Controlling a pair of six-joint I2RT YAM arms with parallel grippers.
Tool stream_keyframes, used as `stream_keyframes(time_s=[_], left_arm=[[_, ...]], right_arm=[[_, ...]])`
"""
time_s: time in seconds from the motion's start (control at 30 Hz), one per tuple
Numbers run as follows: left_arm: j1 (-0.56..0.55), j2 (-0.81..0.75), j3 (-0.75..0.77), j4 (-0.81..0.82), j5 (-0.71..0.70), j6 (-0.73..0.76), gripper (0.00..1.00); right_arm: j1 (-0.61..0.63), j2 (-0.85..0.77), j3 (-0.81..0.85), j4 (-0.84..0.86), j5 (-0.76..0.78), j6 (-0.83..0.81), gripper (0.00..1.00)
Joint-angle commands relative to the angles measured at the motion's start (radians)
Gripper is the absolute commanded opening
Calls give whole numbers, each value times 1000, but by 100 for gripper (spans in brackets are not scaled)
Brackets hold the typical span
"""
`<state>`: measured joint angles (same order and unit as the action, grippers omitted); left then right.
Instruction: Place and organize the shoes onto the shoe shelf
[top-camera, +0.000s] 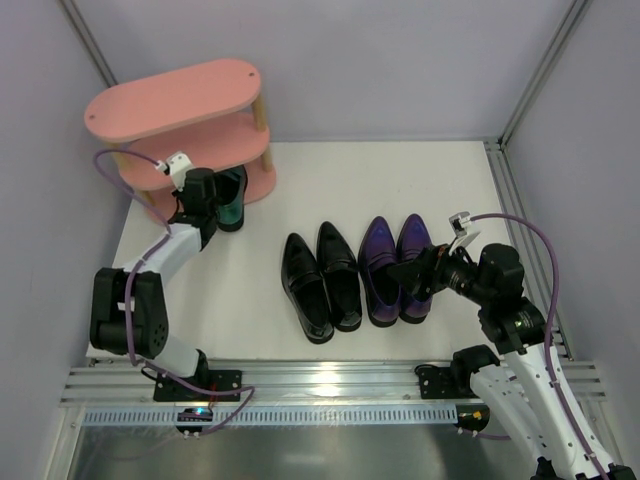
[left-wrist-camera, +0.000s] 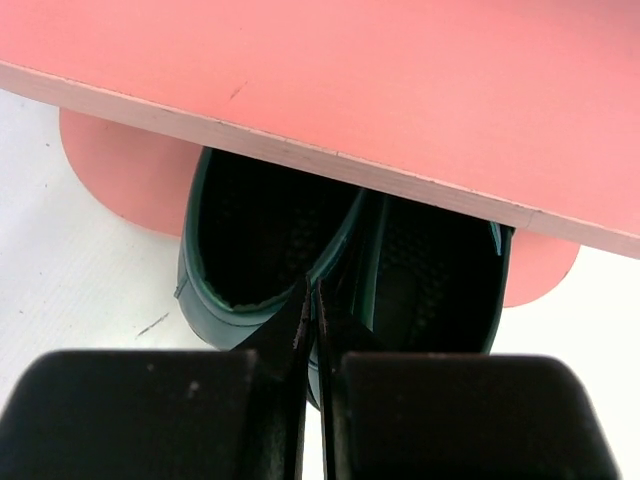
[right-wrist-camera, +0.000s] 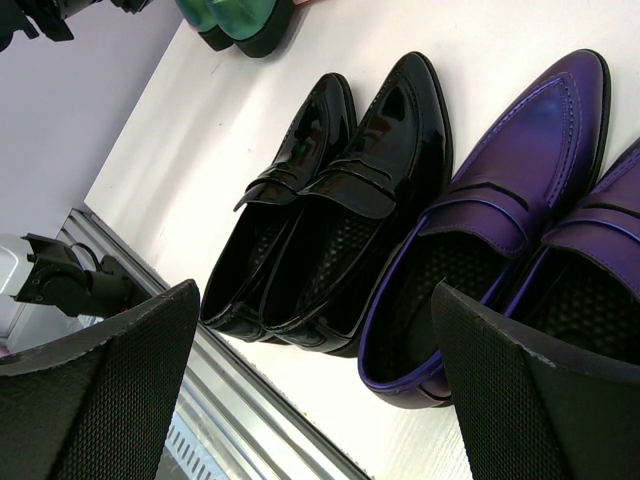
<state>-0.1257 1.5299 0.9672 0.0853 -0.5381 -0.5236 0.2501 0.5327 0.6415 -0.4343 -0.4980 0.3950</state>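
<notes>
Teal-green loafers (top-camera: 232, 205) stand on the bottom tier of the pink shoe shelf (top-camera: 175, 95) at far left, toes in, heels toward the near side; left gripper (left-wrist-camera: 311, 295) sits at their adjoining heel rims, fingers all but closed, a pinch on the leather not discernible; black loafers (top-camera: 322, 275) and purple loafers (top-camera: 392, 262) stand paired mid-table (top-camera: 240, 300), purple to the right; right gripper (right-wrist-camera: 315, 290), spread wide and holding nothing, hovers near the purple heels.
</notes>
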Motion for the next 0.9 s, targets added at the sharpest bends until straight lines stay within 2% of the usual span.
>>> stream_keyframes(time_s=[0.0, 0.23, 0.37, 0.6, 0.87], left_arm=[[0, -97, -36, 41, 1, -24, 0], [-63, -290, -174, 28, 73, -90, 0], [-86, -316, -217, 18, 145, -107, 0], [-100, -171, -127, -62, 248, -81, 0], [-117, -62, -65, -102, 211, -53, 0]], right_arm=[[6, 3, 7, 37, -8, 2, 97], [6, -4, 4, 39, -8, 2, 97], [6, -5, 4, 37, -8, 2, 97], [5, -16, 7, 28, -4, 2, 97], [6, -10, 4, 29, -4, 1, 97]])
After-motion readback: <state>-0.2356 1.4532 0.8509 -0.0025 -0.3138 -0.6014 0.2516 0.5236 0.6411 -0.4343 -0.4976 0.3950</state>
